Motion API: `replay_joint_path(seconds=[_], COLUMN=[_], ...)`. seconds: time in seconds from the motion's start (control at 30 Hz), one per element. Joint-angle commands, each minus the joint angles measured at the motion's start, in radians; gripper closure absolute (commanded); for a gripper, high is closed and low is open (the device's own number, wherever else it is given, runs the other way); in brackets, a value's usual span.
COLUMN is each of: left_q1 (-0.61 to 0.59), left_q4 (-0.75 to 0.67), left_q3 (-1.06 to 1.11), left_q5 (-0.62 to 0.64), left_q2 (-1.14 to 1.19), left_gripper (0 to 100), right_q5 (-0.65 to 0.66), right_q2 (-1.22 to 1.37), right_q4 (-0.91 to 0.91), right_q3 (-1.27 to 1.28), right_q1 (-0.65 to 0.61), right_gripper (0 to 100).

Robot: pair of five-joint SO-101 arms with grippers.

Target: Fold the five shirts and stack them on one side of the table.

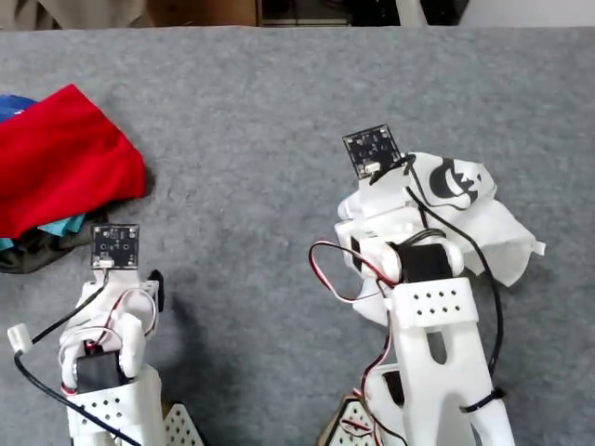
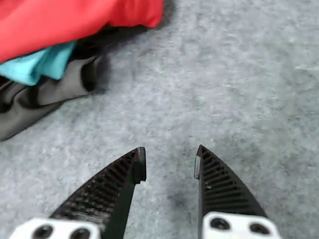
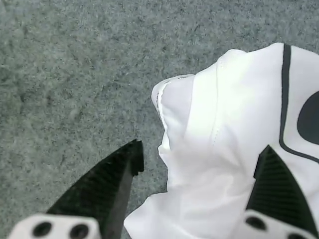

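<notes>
Hanging over white shirt, right gripper spread apart, left gripper apart above grey table

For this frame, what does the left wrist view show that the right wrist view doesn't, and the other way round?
Left wrist view: a red shirt lying over a teal shirt and a dark shirt, beyond the open left gripper. Right wrist view: a white shirt with black print, crumpled beneath the open right gripper. Both: the grey table.
</notes>
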Motion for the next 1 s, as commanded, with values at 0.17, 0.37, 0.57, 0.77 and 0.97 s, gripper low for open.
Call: replay_joint_path(seconds=[0.17, 0.37, 0.57, 0.77, 0.97], left_q1=[0.028, 0.028, 0.026, 0.026, 0.026], left_q4=[0.006, 0.006, 0.006, 0.006, 0.006], left_q3=[0.014, 0.014, 0.014, 0.014, 0.014], left_q5=[-0.005, -0.005, -0.005, -0.005, -0.005], left_q2=[-0.004, -0.004, -0.002, -0.002, -0.002], left_gripper=[83, 83, 83, 83, 83], right_q5=[-0.002, -0.002, -0.002, -0.002, 0.000], right_q2=[-0.015, -0.015, -0.015, -0.018, -0.015], right_q4=[-0.034, -0.075, -0.069, -0.069, -0.075], right_q3=[-0.002, -0.001, -0.001, -0.001, -0.002], right_q1=[-0.015, -0.015, -0.015, -0.013, -0.015], right_gripper=[64.5, 64.5, 64.5, 64.5, 64.5])
